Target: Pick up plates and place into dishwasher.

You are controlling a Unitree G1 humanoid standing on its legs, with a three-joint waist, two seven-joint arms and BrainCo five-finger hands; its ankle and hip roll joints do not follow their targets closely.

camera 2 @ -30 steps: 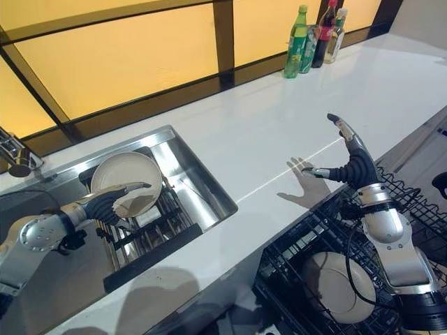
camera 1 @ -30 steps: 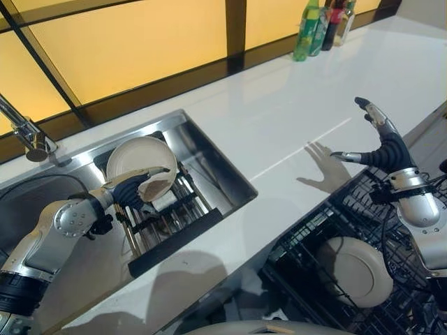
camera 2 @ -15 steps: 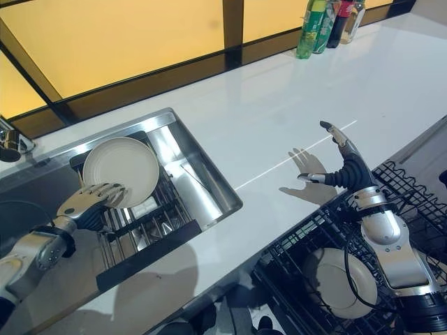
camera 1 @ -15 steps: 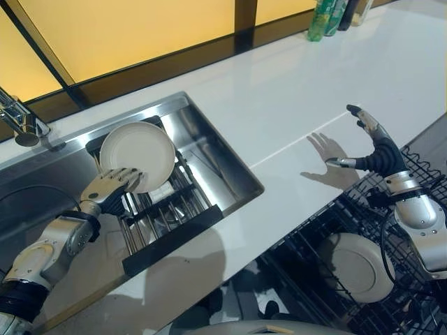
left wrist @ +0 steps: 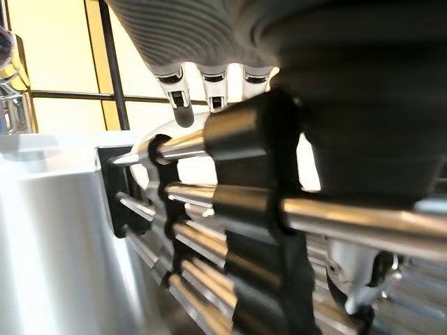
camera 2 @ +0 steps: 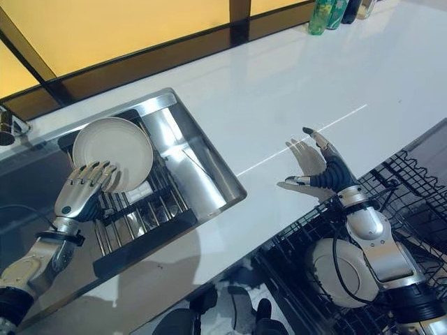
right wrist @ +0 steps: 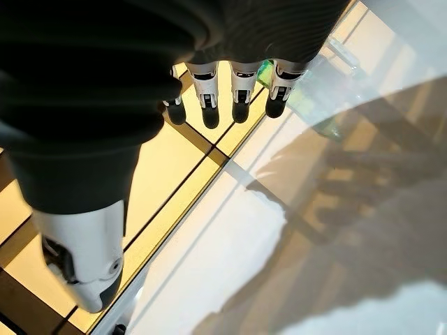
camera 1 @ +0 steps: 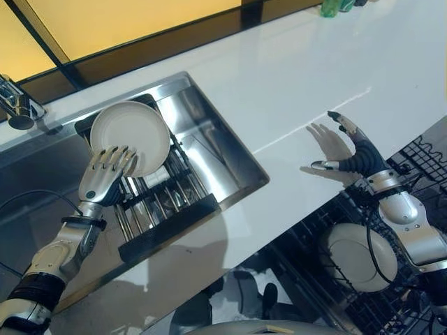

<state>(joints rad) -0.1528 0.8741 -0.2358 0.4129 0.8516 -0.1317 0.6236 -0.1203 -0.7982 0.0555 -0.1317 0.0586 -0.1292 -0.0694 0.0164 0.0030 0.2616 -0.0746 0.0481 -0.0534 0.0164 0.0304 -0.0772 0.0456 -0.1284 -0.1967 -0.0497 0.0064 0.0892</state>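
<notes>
Left eye view: the left hand (camera 1: 105, 174) sits at centre left with fingers straight and spread, grasping nothing, their tips against the lower edge of the plate (camera 1: 130, 137) that stands on edge in the drying rack (camera 1: 164, 209) inside the sink (camera 1: 209, 150). If the fingers push rather than curl round the rim, the plate could tip back or slide along the rack bars. How firmly the plate is seated between the bars is hard to make out.

Right eye view: the right hand (camera 2: 318, 167) hangs released, fingers splayed, over the white table (camera 2: 293, 84) at centre right, holding nothing. A second plate (camera 2: 335, 269) already lies in the dishwasher rack (camera 2: 412, 188) at lower right, partly hidden by the forearm. The bottles (camera 2: 323, 12) are cut off at the top edge.

Left wrist view: rack bars crowd the frame and hide most of the plate; contact between fingers and rim cannot be judged.

Right wrist view: straight fingers above bare table.
</notes>
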